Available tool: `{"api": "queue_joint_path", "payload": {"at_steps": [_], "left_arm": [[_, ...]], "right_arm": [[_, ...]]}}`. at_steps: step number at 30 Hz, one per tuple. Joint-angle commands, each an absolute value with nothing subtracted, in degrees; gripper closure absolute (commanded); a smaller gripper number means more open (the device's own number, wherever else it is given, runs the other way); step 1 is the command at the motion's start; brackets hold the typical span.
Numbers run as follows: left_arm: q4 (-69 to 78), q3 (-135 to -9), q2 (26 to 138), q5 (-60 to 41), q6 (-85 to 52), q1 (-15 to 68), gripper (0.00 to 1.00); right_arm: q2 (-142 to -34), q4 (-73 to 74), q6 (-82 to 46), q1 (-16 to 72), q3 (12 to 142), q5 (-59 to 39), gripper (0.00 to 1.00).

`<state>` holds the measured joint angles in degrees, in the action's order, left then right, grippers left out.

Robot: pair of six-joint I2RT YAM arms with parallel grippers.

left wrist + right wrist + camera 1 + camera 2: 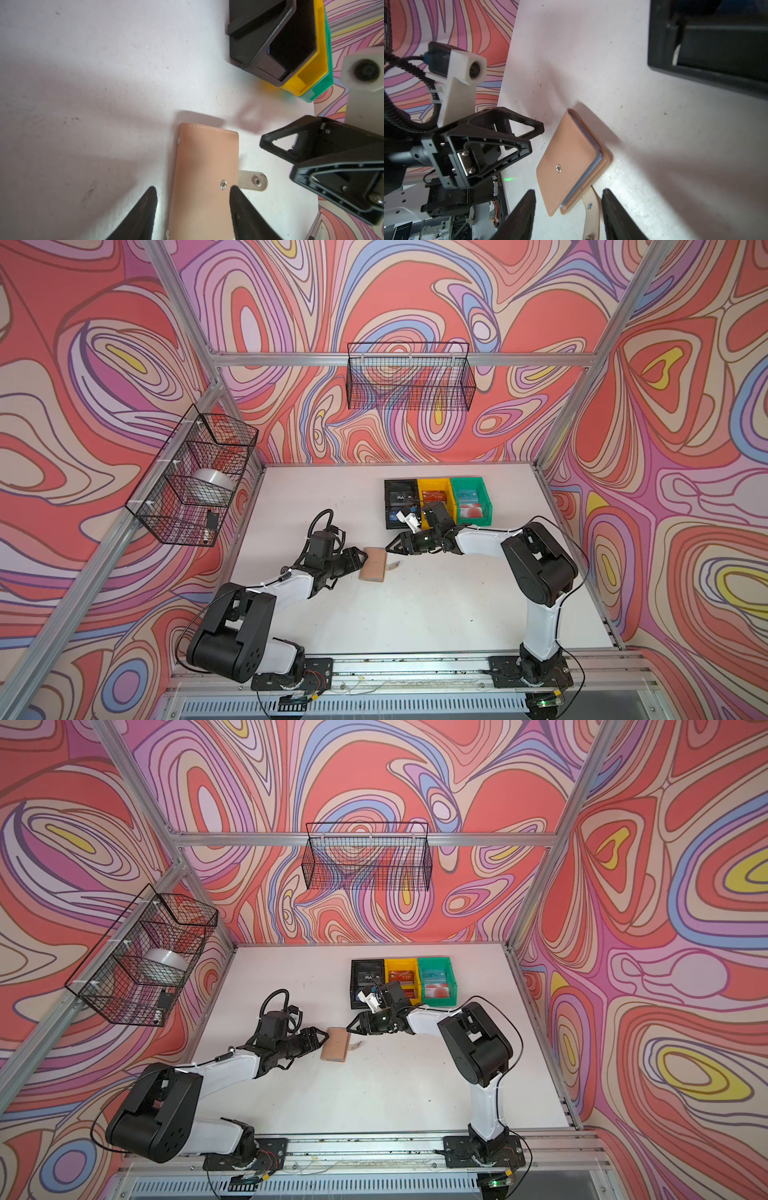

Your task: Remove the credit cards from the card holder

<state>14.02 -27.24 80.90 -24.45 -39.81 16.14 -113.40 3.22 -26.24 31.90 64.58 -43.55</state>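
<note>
White scuffed tabletop [415, 614], card holder [373, 564], swirly coral walls [415, 302]

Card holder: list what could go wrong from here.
1. The right gripper straddles only the unsnapped strap. Pulling that may drag the whole holder instead of opening it.
2. The holder lies flat and unpinned. The left gripper, open around one end of it, could shove it sideways when closing.
3. Both grippers sit close together at the holder and might collide.
</note>
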Motion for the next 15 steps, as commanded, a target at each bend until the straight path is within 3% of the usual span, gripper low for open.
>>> {"api": "queue_joint_path", "payload": {"at_steps": [1,6,15], "left_arm": [[14.58,-27.07,82.67,-26.09,-41.55,16.45,0.45],[14.48,-27.29,83.84,-27.23,-41.91,16.61,0.60],[14.11,-27.42,84.37,-27.77,-42.10,16.58,0.61]], "right_arm": [[-115.77,5.59,-27.45,32.86,66.67,-44.70,0.47],[-118.59,5.89,-27.96,33.49,68.35,-45.48,0.48],[-121.14,6.51,-28.92,34.32,69.90,-46.75,0.49]]}}
